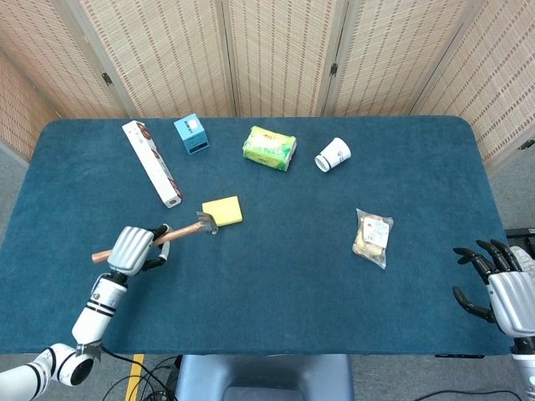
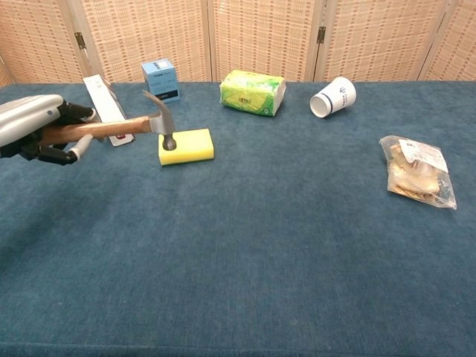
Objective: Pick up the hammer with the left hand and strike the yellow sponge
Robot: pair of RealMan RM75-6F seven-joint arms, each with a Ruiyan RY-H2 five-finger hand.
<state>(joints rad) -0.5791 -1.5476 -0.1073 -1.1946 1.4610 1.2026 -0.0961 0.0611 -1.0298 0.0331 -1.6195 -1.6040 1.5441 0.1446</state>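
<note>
My left hand [image 1: 132, 249] [image 2: 36, 128] grips the wooden handle of the hammer [image 1: 178, 234] [image 2: 119, 128]. The hammer is lifted off the table, and its steel head [image 2: 166, 126] hangs over the left end of the yellow sponge [image 1: 226, 208] [image 2: 190, 146]; whether it touches the sponge I cannot tell. The sponge lies flat on the blue table [image 1: 276, 267]. My right hand [image 1: 506, 288] hovers at the table's near right corner with fingers spread and nothing in it; the chest view does not show it.
Along the back stand a long white box [image 1: 152, 163], a small blue box [image 1: 191, 134], a green tissue pack [image 1: 269, 147] and a tipped paper cup [image 1: 333, 154]. A clear snack bag [image 1: 373, 236] lies at the right.
</note>
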